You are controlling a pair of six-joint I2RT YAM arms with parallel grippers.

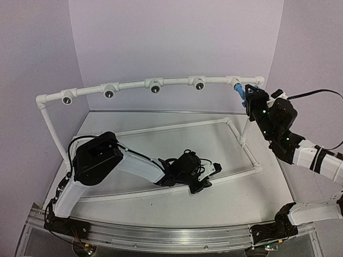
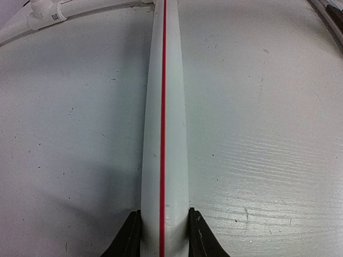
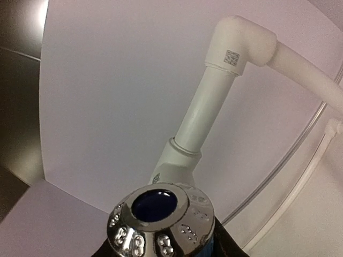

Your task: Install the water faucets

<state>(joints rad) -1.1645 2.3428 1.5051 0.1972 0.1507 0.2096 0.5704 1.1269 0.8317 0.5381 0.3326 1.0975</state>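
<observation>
Blue plastic faucet [image 1: 243, 93] with dimpled round chrome collar [image 3: 155, 222], at smooth white tee [image 1: 234, 81]

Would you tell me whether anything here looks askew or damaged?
Nothing stands out: the pipe frame stands intact, and the blue faucet sits at its top rail's right end, held by the right gripper.

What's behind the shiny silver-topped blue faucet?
A white plastic pipe fitting, then a white pipe running to a corner elbow. The shiny silver-topped blue faucet covers the fitting's opening, so that can't be seen.
</observation>
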